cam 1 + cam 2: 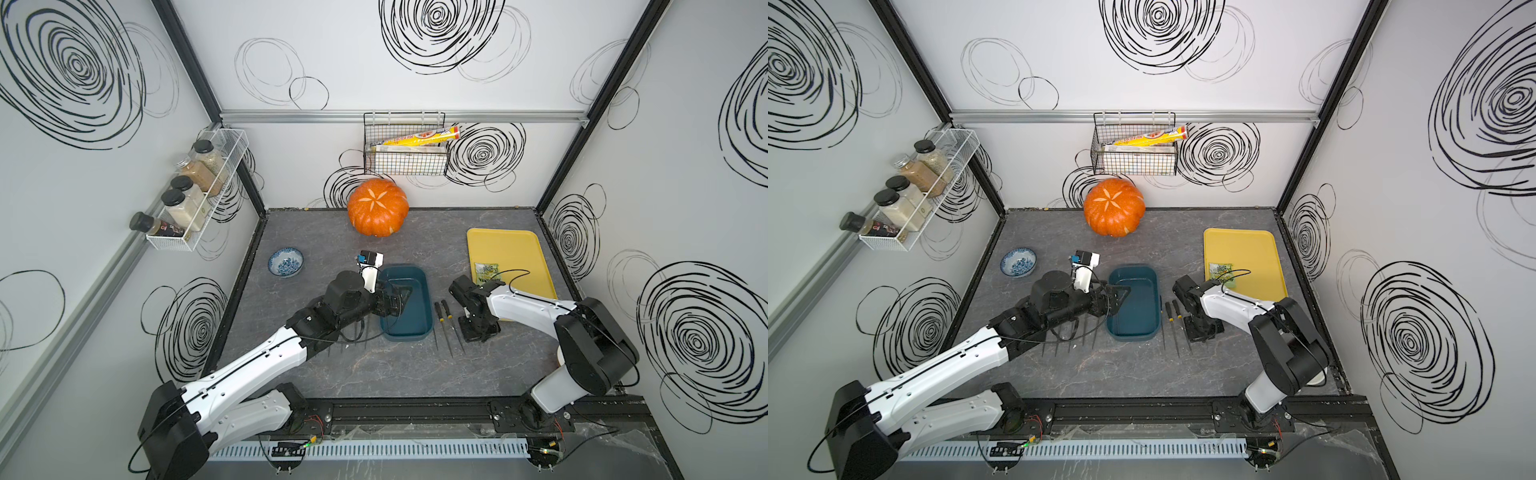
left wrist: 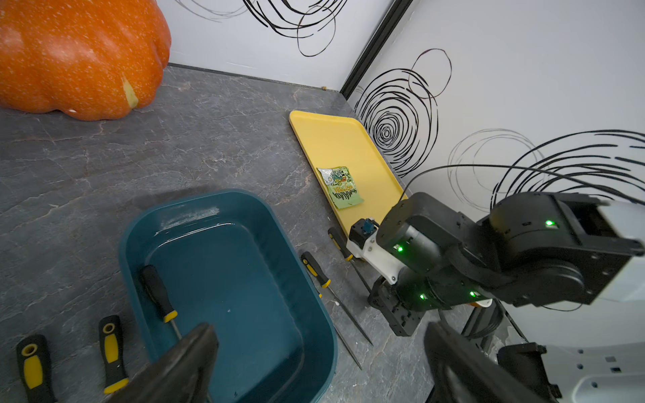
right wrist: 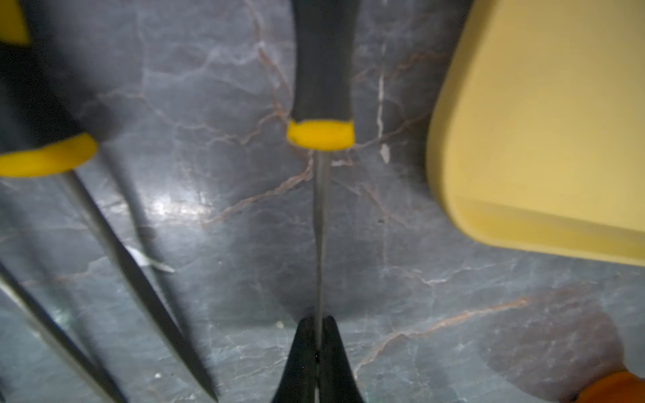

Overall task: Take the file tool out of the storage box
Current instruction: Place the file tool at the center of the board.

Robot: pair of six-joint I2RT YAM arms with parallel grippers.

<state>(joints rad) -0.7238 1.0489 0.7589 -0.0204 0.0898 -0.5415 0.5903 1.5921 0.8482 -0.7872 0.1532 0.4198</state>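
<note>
In both top views, we see the left pincer [image 1: 402,296] [image 1: 1122,297] hanging high above the teal box [image 1: 415,318], jaws spread wide. Whatever lies beneath it is hidden by the arm. The right pincer [image 1: 473,332] points down at the tabletop [image 1: 374,374], across the box from the left pincer. Two loose files [image 1: 440,324] lie between it and the box.

In the left wrist view, the file [image 2: 158,296] lies in the box along one long wall, directly below the left pincer. Its shank runs under one finger [image 2: 188,359]. More files [image 2: 111,352] lie outside the box on that finger's side.

In the right wrist view, the right pincer [image 3: 319,349] is clamped on the thin blade of a second file [image 3: 321,69], beside the yellow tray [image 3: 541,122]. We cannot tell whether that file rests on the tabletop or sits just above it.

We judge the step in hand to be the reach for the only file in the box. The next move calls for lowering the left pincer and closing across the handle. The wall is tight beside it, so one finger must slip between wall and handle.
</note>
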